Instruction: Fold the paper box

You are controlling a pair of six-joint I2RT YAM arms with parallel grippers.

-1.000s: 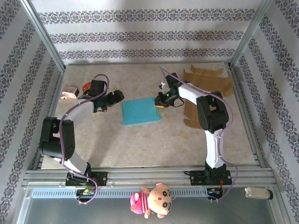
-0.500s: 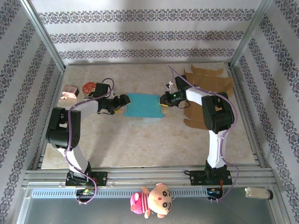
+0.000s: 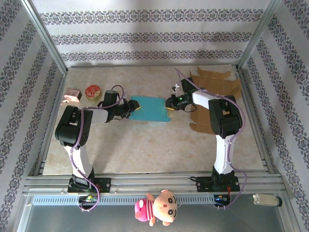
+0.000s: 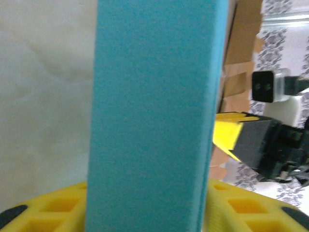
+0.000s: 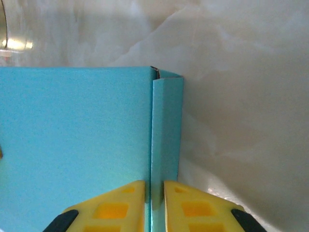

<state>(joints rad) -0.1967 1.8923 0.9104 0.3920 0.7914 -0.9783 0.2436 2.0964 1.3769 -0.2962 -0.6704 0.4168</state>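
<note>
The teal paper box (image 3: pixel 150 108) lies flattened between my two grippers at mid-table. My left gripper (image 3: pixel 129 107) holds its left end. In the left wrist view the box (image 4: pixel 154 121) fills the gap between the yellow fingers (image 4: pixel 53 208), which press on both sides. My right gripper (image 3: pixel 169 103) is shut on the box's right end. In the right wrist view its fingertips (image 5: pixel 123 195) pinch a narrow folded flap beside the broad teal panel (image 5: pixel 72 135). The right gripper (image 4: pixel 246 140) also appears beyond the box in the left wrist view.
A flat brown cardboard sheet (image 3: pixel 215 92) lies at the back right, just behind the right arm. A round tin (image 3: pixel 91 91) and a small pink-and-white object (image 3: pixel 72 95) sit at the far left. A plush doll (image 3: pixel 157 208) rests on the front rail.
The right gripper pulled the box slightly to the right. The left gripper came up to the box's left end and closed on it.
</note>
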